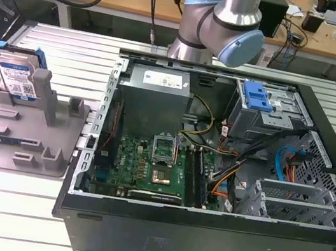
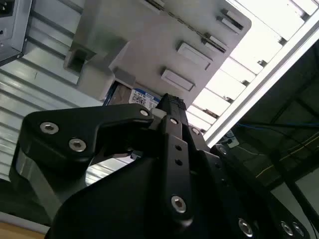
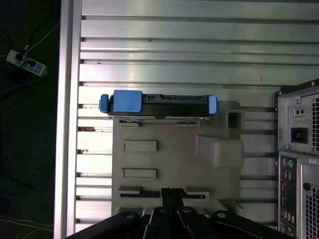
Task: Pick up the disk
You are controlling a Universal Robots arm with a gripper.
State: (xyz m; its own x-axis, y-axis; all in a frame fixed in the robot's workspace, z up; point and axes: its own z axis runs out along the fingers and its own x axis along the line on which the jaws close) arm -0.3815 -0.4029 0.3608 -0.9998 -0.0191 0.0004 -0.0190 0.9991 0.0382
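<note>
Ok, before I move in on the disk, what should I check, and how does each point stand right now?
1. The disk stands upright in the grey fixture: ok.
2. The disk's upper edge is free, with nothing lying on it in the first wrist view: ok.
3. The gripper is lined up over the disk: not ok. It hangs over the fixture's empty slots, apart from the disk.
4. The fingers are open for the grasp: not ok. They meet with no gap.
5. The computer case stands beside the fixture, apart from the disk: ok.
</note>
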